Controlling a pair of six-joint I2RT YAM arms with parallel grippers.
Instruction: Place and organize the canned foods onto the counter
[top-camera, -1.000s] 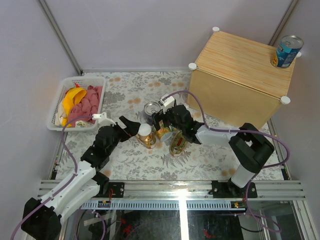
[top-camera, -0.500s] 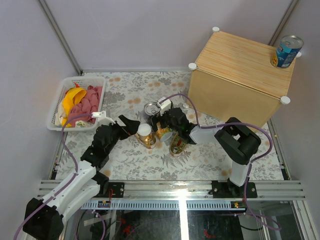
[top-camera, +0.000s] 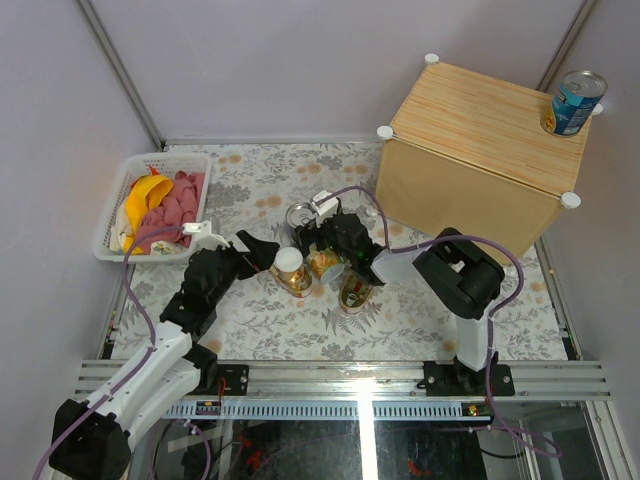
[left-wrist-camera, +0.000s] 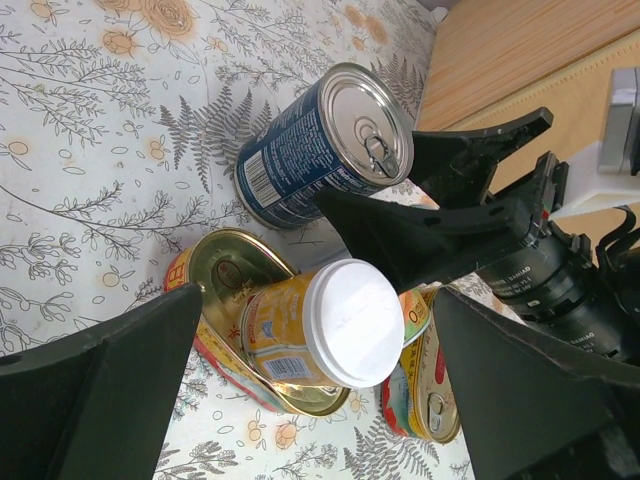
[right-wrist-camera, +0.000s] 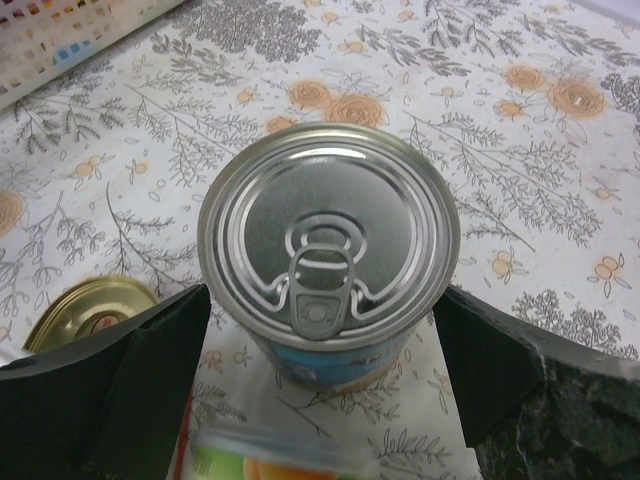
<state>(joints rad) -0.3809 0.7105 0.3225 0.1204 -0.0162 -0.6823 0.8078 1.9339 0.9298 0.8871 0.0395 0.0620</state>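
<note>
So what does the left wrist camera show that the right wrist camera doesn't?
Only the left wrist view shows the wooden counter and the right arm from outside. Only the right wrist view shows a corner of the white basket. Both show the upright blue-labelled can, a gold tin and the floral tablecloth.

Round the blue-labelled can (right-wrist-camera: 328, 250) there's bare floral tablecloth (top-camera: 250, 180) behind it and off toward the white basket (top-camera: 112, 215), so that side's the easy way in. Its near side is jammed: a white-lidded can (left-wrist-camera: 340, 325) sitting on a gold oval tin (left-wrist-camera: 225, 275), another tin (left-wrist-camera: 430, 400), and the left gripper (top-camera: 262, 252) just beside them. The right gripper (right-wrist-camera: 320, 310) flanks the can on both sides, and the wooden counter (top-camera: 470, 130) walls off its right.
</note>
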